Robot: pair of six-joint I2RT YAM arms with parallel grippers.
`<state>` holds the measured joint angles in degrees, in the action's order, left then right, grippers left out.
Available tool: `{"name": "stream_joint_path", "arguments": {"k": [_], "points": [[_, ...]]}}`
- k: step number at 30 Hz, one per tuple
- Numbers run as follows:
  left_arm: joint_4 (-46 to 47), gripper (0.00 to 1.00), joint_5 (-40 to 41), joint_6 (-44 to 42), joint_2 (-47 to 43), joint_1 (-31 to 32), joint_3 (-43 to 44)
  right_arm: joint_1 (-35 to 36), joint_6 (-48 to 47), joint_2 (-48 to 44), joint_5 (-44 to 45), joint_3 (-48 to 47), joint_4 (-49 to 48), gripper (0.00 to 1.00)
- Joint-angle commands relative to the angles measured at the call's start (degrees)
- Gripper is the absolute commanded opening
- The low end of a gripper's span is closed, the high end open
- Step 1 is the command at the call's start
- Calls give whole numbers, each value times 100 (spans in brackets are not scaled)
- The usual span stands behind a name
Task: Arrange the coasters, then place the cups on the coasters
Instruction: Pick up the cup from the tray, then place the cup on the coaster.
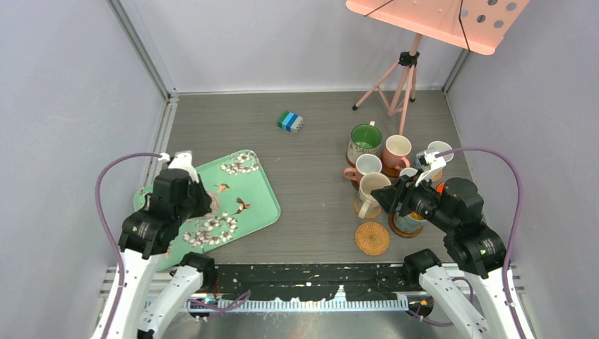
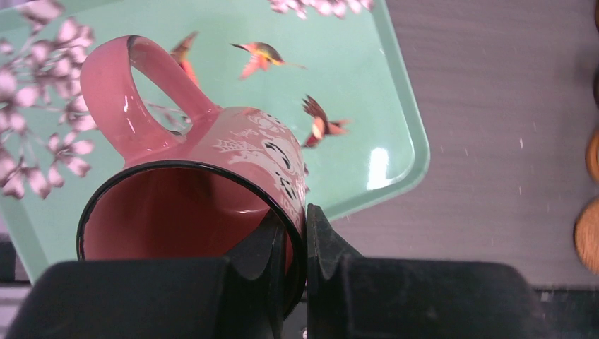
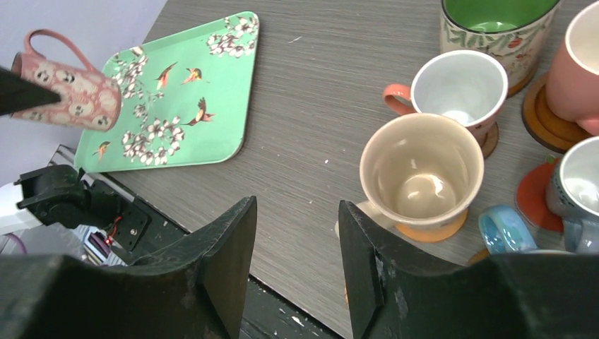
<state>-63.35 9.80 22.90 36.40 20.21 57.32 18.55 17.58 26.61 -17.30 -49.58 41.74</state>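
Observation:
My left gripper (image 2: 304, 227) is shut on the rim of a pink patterned cup (image 2: 205, 176), one finger inside and one outside. The cup hangs tilted above the mint-green tray (image 2: 353, 106); the right wrist view shows it raised too (image 3: 67, 81). My right gripper (image 3: 297, 240) is open and holds nothing, near the table's front edge beside a cream cup (image 3: 422, 169) on an orange coaster (image 3: 431, 232). Behind it stand a white cup with an orange handle (image 3: 459, 85), a green-inside cup (image 1: 364, 141) and a pink cup (image 1: 396, 150) on a brown coaster (image 3: 547, 116). A bare wicker coaster (image 1: 372, 238) lies in front.
A blue-green toy block (image 1: 290, 121) lies at mid-back of the table. A pink music stand (image 1: 402, 78) stands at the back right. A light blue cup (image 3: 505, 229) and a grey one on a red-orange coaster (image 3: 531, 194) sit under my right arm.

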Motion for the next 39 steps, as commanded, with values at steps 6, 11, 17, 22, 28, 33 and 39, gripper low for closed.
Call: {"name": "stream_joint_path", "arguments": {"k": [6,11,17,22,28,33,39], "points": [[-138,0,1686,1040,808,3818,578,17,-108,-103,590,-366,271,55],[230,0,2451,958,2555,5608,1543,18,-45,-161,674,-464,443,55],[399,0,2336,98,4632,6668,3100,18,62,-446,1033,-498,636,55],[806,0,1628,-295,5377,6986,3647,18,147,-596,1369,-563,915,55],[1860,0,850,-632,5210,6992,3108,18,463,-719,1801,-639,1135,55],[1775,0,760,-759,5509,6988,3355,18,737,-844,2521,-989,1187,55],[2108,0,485,-594,5894,6988,3598,18,878,-752,2953,-1755,1202,56]]}}
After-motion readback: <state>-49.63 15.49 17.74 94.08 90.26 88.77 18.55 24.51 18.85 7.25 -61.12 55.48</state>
